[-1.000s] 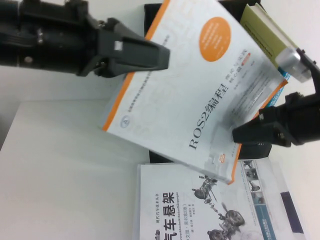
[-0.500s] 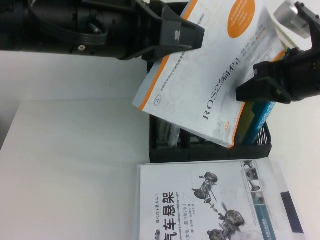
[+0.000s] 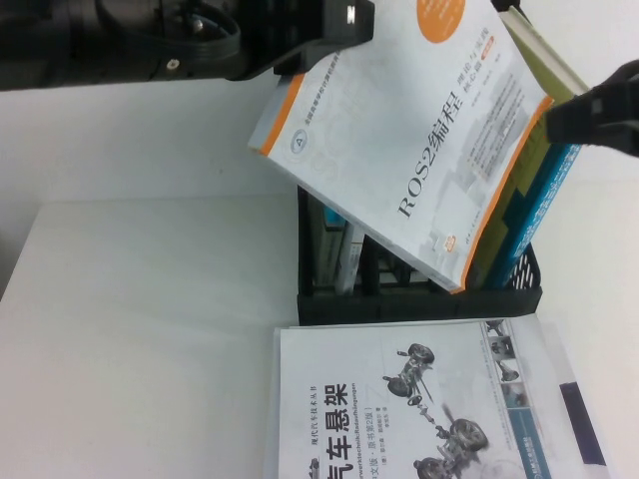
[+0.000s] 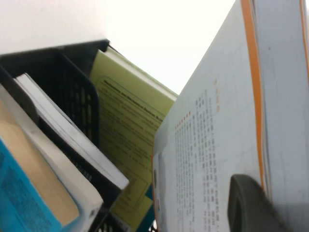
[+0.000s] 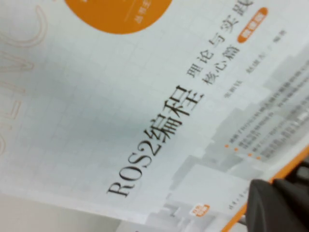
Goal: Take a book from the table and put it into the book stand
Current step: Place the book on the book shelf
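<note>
Book lower (L claw, R claw)

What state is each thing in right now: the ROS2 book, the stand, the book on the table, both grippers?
ROS2 book: tilted, lower end inside the stand, not upright yet.
Book stand: upright on the table, several books in it.
Car book: flat on the table, in front of the stand.
Left gripper: at the ROS2 book's top edge.
Right gripper: at the ROS2 book's right edge.
</note>
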Motion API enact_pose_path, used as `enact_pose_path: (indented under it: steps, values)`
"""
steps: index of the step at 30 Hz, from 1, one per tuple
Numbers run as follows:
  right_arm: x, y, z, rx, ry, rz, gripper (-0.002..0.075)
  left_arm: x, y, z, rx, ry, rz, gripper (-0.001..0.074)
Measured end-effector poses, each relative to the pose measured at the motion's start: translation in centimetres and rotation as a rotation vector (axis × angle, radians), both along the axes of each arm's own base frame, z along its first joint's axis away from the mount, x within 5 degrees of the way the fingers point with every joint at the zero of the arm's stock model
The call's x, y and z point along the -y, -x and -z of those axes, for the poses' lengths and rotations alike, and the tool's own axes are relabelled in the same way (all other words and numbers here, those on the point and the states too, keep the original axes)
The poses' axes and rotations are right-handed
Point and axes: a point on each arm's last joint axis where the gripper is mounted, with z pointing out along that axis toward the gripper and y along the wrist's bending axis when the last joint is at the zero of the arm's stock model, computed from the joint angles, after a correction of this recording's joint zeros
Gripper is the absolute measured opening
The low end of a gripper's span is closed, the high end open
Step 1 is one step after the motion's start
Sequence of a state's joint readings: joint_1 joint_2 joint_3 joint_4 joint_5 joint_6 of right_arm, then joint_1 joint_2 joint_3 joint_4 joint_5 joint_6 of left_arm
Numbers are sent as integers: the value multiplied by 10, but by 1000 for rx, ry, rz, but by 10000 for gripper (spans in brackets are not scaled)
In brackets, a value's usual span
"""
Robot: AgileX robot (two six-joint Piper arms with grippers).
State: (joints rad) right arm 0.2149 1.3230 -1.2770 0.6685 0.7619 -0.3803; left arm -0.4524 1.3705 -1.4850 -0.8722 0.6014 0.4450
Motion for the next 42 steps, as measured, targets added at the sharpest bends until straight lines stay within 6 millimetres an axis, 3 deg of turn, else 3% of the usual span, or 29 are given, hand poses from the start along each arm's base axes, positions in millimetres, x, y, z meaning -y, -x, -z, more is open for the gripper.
enact_pose_path:
  steps: [4, 8, 17, 25, 35, 42]
  values:
    - [14, 24, -19, 51, 62, 82, -2, 3, -6, 2, -1, 18, -28, 103]
    - [23, 37, -24, 31, 108, 138, -2, 15, -10, 5, 12, 44, -47, 103]
    - [29, 43, -19, -44, 166, 165, -2, 38, 0, 9, 37, -12, -92, 103]
    - [30, 43, -17, -59, 171, 175, -2, 27, -10, 20, 13, -174, -263, 103]
    - [30, 44, -13, -79, 173, 178, -2, 29, -19, 17, 5, -150, -314, 103]
    - [30, 42, 1, -112, 178, 185, -2, 19, -27, 18, -30, -139, -479, 102]
